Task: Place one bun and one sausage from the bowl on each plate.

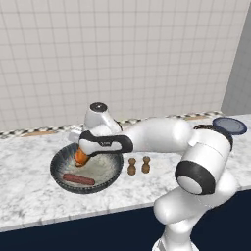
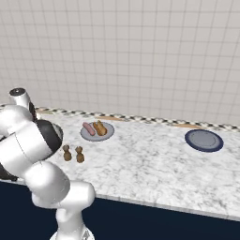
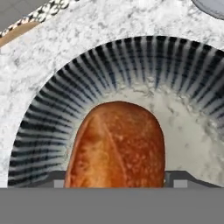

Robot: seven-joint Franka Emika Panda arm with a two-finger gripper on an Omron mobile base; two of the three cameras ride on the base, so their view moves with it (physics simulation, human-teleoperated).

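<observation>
Gripping a bun [image 1: 80, 157] inside the bowl [image 1: 62, 165], my gripper [image 1: 81, 158] was part-closed | dark sausage [image 1: 78, 179] lay nearer | far grey plate [image 2: 97, 131] held bun and pink sausage | blue plate [image 2: 203, 140] right

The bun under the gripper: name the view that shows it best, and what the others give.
The hand view: the bun looms large over the bowl, flanked by the gripper fingers. The left base view gives an orange sliver below the hand. In the right base view the arm hides that spot.
</observation>
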